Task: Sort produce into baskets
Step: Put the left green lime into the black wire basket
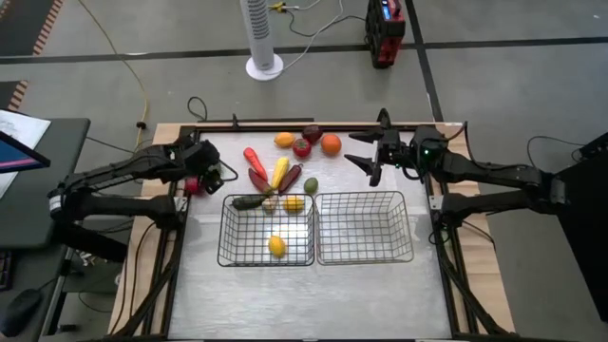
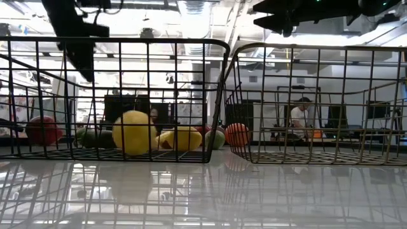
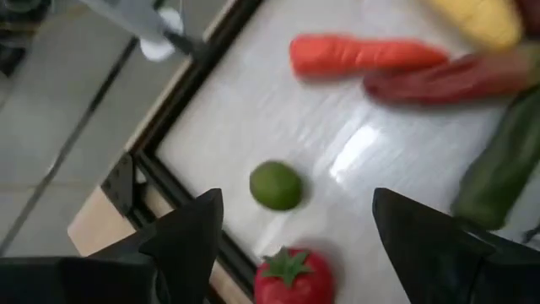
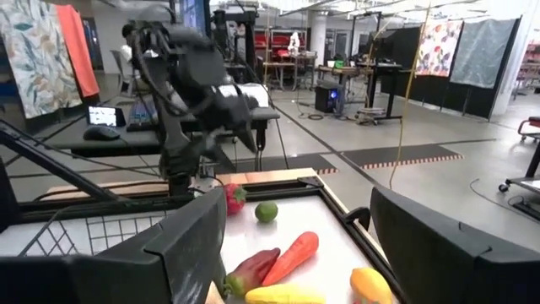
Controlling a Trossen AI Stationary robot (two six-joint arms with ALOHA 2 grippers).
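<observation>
My left gripper (image 1: 211, 176) (image 3: 295, 200) is open over the table's far left. Below it, between its fingers, lie a red tomato (image 3: 293, 277) (image 1: 193, 185) and a green lime (image 3: 276, 185). My right gripper (image 1: 361, 150) (image 4: 297, 203) is open and empty above the far right, beside an orange (image 1: 330, 144). The left wire basket (image 1: 226, 249) holds a yellow lemon (image 1: 276, 246) (image 2: 133, 131) and another yellow fruit (image 1: 294, 203). The right basket (image 1: 407, 228) holds nothing. A carrot (image 1: 253, 159) (image 3: 363, 55), long red pepper (image 1: 258, 178), corn (image 1: 279, 172) and purple piece (image 1: 290, 178) lie behind the left basket.
A green cucumber (image 1: 249, 201) lies at the left basket's far rim. A red round fruit (image 1: 301, 147), a dark red one (image 1: 312, 133) and an orange-yellow one (image 1: 283, 140) lie at the far edge. The table's black frame (image 3: 181, 190) runs close to the lime. A person (image 2: 297, 121) sits in the room beyond.
</observation>
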